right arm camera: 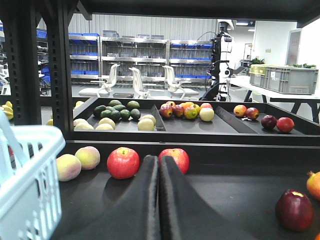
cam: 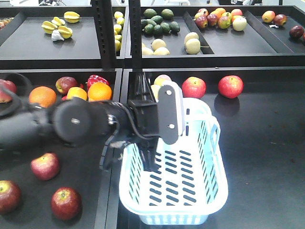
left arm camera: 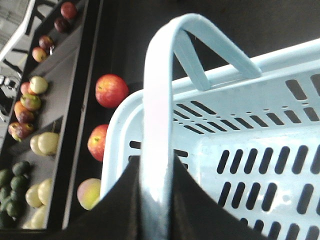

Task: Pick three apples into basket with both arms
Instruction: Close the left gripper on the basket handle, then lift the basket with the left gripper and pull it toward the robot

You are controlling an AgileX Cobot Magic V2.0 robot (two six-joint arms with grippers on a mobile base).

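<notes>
While your left gripper is clenched on the basket's hoop handle, with the pale bar running up between its two dark fingers, your right gripper is squeezed closed on nothing, its fingers pressed flat together low over the right tray.

Closest to you in the front view, the three apples lie outside the basket on the left tray. You have a front apple, a corner apple partly cut off by the picture edge, and a back apple just behind them. All three are deep red and apart from one another.

Beside them, across the divider, the basket sits lengthwise on the right tray. Whether it rests there or is lifted a little, you cannot tell. Your left arm reaches from the left across the divider to the basket's handle.

Past the arm you see two oranges on the left tray. Behind the basket's far end sit two brighter red apples, side by side and apart, and your right wrist camera shows them just beyond the closed fingertips. To your right there, a dark red apple lies close to other fruit.

Farthest back, the upper shelf holds green avocados and yellow starfruit.
</notes>
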